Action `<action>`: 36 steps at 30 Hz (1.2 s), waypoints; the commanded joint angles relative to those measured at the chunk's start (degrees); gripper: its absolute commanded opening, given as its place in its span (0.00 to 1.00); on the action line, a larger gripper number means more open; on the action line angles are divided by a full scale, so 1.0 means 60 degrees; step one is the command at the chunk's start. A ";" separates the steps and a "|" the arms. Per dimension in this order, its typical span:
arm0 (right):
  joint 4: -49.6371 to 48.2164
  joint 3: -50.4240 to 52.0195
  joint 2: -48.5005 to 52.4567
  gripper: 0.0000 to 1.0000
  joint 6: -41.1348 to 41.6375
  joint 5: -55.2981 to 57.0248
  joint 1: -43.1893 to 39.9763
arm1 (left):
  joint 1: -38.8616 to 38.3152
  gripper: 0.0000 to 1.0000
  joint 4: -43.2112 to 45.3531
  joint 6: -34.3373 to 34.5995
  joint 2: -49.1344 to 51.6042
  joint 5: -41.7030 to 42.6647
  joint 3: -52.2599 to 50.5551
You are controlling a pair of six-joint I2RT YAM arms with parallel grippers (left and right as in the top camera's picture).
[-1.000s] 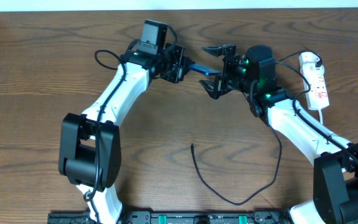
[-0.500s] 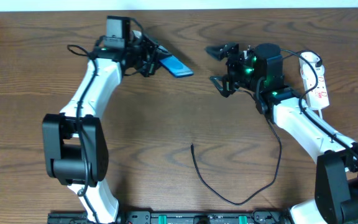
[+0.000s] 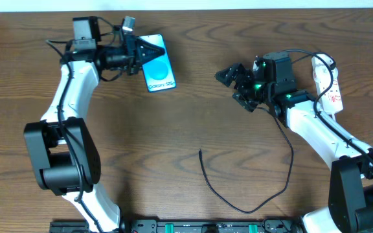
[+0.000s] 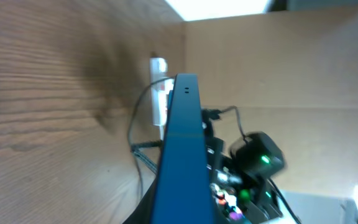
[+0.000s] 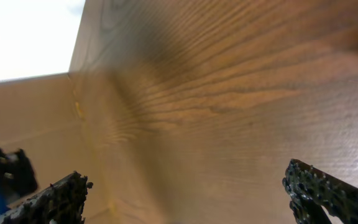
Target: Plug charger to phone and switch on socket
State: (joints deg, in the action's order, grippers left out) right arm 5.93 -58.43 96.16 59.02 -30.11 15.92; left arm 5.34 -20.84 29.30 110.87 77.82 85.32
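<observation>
The phone (image 3: 158,65), its blue screen with a round shape and "Galaxy" text facing up, is left of centre over the table. My left gripper (image 3: 136,54) is shut on its left edge. In the left wrist view the phone (image 4: 182,149) shows edge-on as a blue slab. My right gripper (image 3: 234,81) is open and empty over the wood, well to the right of the phone; its fingers (image 5: 186,177) stand wide apart. The charger cable (image 3: 235,206) lies loose near the front, its plug tip (image 3: 200,153) pointing away. The white socket (image 3: 331,87) lies at the far right.
The socket also shows in the left wrist view (image 4: 159,93), beyond the phone. The right arm's thicker black cables (image 3: 303,61) loop over near the socket's top end. A white surface (image 5: 23,118) borders the table's far side. A black rail (image 3: 186,226) runs along the front edge.
My left arm has swung left with the phone, which turned from edge-on to screen-up. My right gripper has moved slightly down and right and is still open.
</observation>
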 commanded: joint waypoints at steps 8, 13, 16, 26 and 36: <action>-0.0055 -0.0270 -0.0113 0.99 -0.2007 -0.0306 0.0000 | 0.1636 0.07 -0.0007 -0.0743 -0.0280 0.1934 0.0011; 0.0725 -0.0936 -0.0113 0.99 -0.2681 -0.0557 0.0117 | 0.2113 0.07 -0.0007 -0.0739 -0.0280 0.1960 0.0011; 0.1738 -0.1606 -0.0113 0.99 -0.3271 -0.0331 0.0284 | 0.2248 0.07 -0.0007 -0.0743 -0.0280 0.1956 0.0011; 0.5519 -0.4164 -0.0109 0.99 -0.4794 0.1938 0.1373 | 0.2288 0.07 -0.0004 -0.0743 -0.0280 0.1953 0.0011; 0.8080 -0.5679 0.0350 0.99 -0.5311 0.4124 0.2579 | 0.2288 0.08 -0.0004 -0.0739 -0.0280 0.1920 0.0011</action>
State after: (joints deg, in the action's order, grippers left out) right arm 52.84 -90.15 96.40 29.26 -11.62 29.71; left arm 18.87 -20.84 25.45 110.87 86.91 85.32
